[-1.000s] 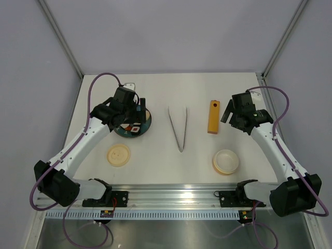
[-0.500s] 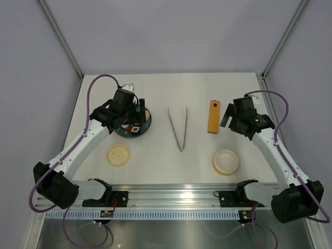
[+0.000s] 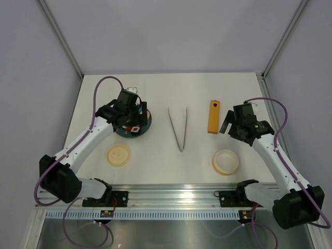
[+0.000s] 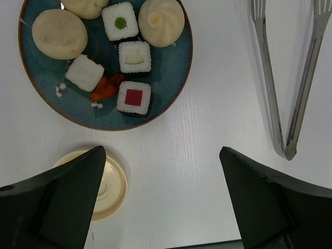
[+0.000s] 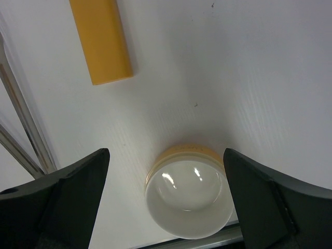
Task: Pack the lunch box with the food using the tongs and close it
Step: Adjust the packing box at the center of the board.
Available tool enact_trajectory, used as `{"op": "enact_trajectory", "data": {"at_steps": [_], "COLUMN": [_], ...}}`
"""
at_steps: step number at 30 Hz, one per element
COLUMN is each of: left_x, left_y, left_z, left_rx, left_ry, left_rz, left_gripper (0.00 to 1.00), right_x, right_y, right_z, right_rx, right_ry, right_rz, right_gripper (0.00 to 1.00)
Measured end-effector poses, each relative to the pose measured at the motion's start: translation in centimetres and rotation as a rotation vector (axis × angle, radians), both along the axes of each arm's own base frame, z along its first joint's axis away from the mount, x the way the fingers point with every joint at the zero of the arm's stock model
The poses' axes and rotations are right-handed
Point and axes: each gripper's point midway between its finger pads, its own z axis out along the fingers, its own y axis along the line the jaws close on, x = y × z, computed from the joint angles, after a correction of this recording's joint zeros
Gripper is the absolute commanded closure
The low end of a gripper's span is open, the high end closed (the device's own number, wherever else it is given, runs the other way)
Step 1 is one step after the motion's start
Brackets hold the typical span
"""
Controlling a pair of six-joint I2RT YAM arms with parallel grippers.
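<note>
The lunch box tub [image 3: 225,161] stands open and empty at the near right, and it also shows in the right wrist view [image 5: 189,199]. Its flat lid [image 3: 119,155] [image 4: 111,184] lies at the near left. The food, three pale buns [image 4: 59,33] [image 4: 161,15] [image 4: 85,6], sits on a blue plate [image 4: 171,67] among small rice rolls. The silvery tongs [image 3: 179,127] [image 4: 280,88] lie mid-table with their joined end toward me. My left gripper [image 3: 136,122] [image 4: 161,150] hangs open over the plate's near edge. My right gripper [image 3: 228,123] [image 5: 166,151] hangs open above the tub, holding nothing.
A long orange block [image 3: 213,116] [image 5: 101,39] lies beyond the tub, to the right of the tongs. The blue plate [image 3: 147,123] is largely covered by the left arm in the top view. Metal frame posts rise at the back corners, and a rail runs along the near edge.
The right gripper has come nearer, toward the tub. The left arm has lowered slightly over the plate. Both grippers stay open.
</note>
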Motion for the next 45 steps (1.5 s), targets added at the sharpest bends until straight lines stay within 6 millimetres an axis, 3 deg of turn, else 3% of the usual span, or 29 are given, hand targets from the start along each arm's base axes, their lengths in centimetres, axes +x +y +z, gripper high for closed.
{"op": "enact_trajectory", "data": {"at_steps": [4, 9, 16, 21, 27, 35, 41, 45], "left_x": [1.4, 3.0, 2.9, 2.5, 2.3, 2.2, 1.8, 1.4], "left_y": [-0.6, -1.4, -1.9, -1.8, -1.7, -1.9, -2.1, -2.1], "left_z": [-0.9, -1.5, -1.4, -1.5, -1.6, -1.7, -2.3, -2.7], "left_rx": [0.001, -0.026, -0.052, -0.064, -0.077, -0.088, -0.097, -0.100], "left_ry": [0.057, 0.091, 0.098, 0.099, 0.109, 0.114, 0.134, 0.145], "left_rz": [0.012, 0.025, 0.021, 0.024, 0.026, 0.017, 0.005, -0.002], "left_gripper": [0.22, 0.24, 0.23, 0.19, 0.17, 0.16, 0.15, 0.14], "right_x": [-0.4, -0.7, -1.6, -2.8, -5.2, -8.5, -9.2, -9.5], "right_y": [0.0, 0.0, 0.7, 1.4, 0.3, -2.2, -2.9, -2.6], "right_z": [-0.2, 0.1, 0.1, -1.4, -3.6, -4.8, -3.7, -4.7], "right_rx": [0.006, 0.019, 0.078, 0.137, 0.140, 0.119, 0.179, 0.213], "right_ry": [0.002, -0.007, 0.012, 0.067, 0.158, 0.183, 0.103, 0.106], "right_rz": [-0.007, -0.010, -0.028, -0.068, -0.246, -0.558, -0.705, -0.752], "right_gripper": [0.01, 0.00, 0.00, 0.01, 0.00, 0.00, 0.00, 0.00]}}
